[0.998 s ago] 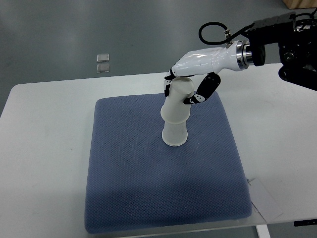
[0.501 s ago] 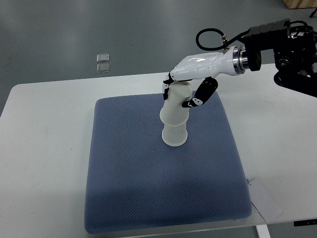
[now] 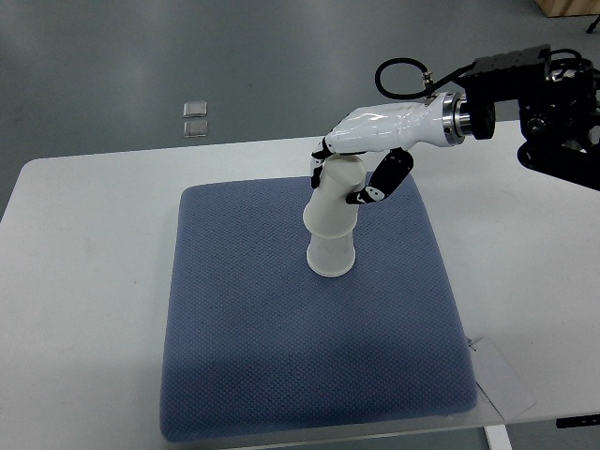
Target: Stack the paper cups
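Top view: right hand [image 3: 367,150] atop cup stack [image 3: 333,218]

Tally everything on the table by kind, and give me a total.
Stack of white paper cups, upside down, individual cups uncountable: 1
Blue mat: 1
White paper tag at the table corner: 1
Total: 3

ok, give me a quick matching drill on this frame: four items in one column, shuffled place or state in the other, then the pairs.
Items
1. white robot right hand
2. stack of white paper cups
3. blue textured fabric mat
4. two small clear square pieces

Place or state
A. lying on the grey floor beyond the table
B. standing on the mat, leaning
C. curled around the top cup
D. spread flat on the white table

Pairs: 1-C, 2-B, 3-D, 4-A
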Available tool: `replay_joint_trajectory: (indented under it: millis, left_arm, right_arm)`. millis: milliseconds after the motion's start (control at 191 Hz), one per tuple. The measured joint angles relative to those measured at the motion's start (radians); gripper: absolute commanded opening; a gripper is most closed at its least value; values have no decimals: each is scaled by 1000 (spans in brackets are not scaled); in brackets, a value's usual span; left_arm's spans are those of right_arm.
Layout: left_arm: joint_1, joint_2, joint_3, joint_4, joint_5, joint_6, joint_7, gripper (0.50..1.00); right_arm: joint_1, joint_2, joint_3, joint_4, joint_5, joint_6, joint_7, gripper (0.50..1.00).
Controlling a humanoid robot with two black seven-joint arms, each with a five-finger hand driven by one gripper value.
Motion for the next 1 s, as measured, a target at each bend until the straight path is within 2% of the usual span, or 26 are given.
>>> replay_joint_trajectory:
  millis: [63, 193, 230, 601, 763, 998]
  left_arm:
    - [0, 0, 0, 0, 0, 0, 0, 1000]
    - [0, 0, 0, 0, 0, 0, 0, 1000]
    - [0, 0, 0, 0, 0, 0, 0, 1000]
    - [0, 0, 0, 0, 0, 0, -1, 1000]
    - [0, 0, 0, 0, 0, 0, 0, 1000]
    - [0, 0, 0, 0, 0, 0, 0, 1000]
  right_arm:
    - [-3, 0, 1, 0, 0, -4, 0, 840]
    - [-5, 0, 1, -2, 2, -5, 0, 872]
    - [-5, 0, 1, -2, 2, -5, 0, 897]
    - [-13, -16, 22, -51, 25, -16, 0, 897]
    - [-105, -31, 144, -181, 173, -72, -1, 897]
    - [-247, -7, 298, -377, 446, -93, -42, 897]
